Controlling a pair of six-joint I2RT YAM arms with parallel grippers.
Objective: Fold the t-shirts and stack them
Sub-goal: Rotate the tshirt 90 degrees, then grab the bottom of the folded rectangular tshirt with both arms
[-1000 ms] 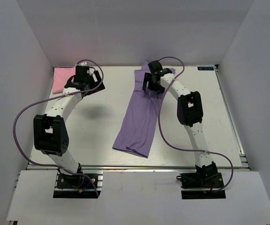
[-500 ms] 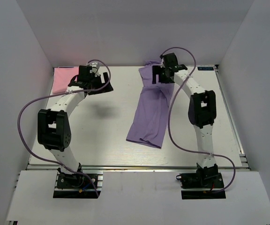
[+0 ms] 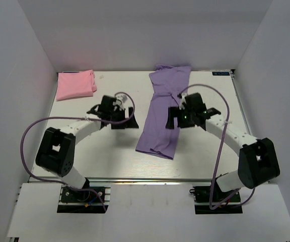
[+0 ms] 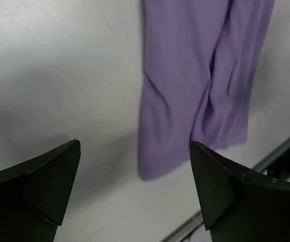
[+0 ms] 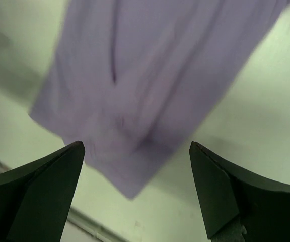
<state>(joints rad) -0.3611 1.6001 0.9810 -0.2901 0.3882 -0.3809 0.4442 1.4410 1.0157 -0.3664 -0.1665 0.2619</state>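
With jaws apart and empty, the left gripper (image 3: 127,117) and right gripper (image 3: 173,118) flank the lavender t-shirt (image 3: 160,126), stretched lengthwise from the table's (image 3: 110,156) far edge, seemingly to fold it, while the pink t-shirt (image 3: 75,84) lies folded in the far-left corner.

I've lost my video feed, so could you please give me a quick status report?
Left gripper open, empty. Right gripper open, empty. Lavender t-shirt lying long, centre; pink t-shirt folded at far left. Nothing blocking.

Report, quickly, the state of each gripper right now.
Left gripper: open, holding nothing.
Right gripper: open, holding nothing, over the lavender t-shirt.
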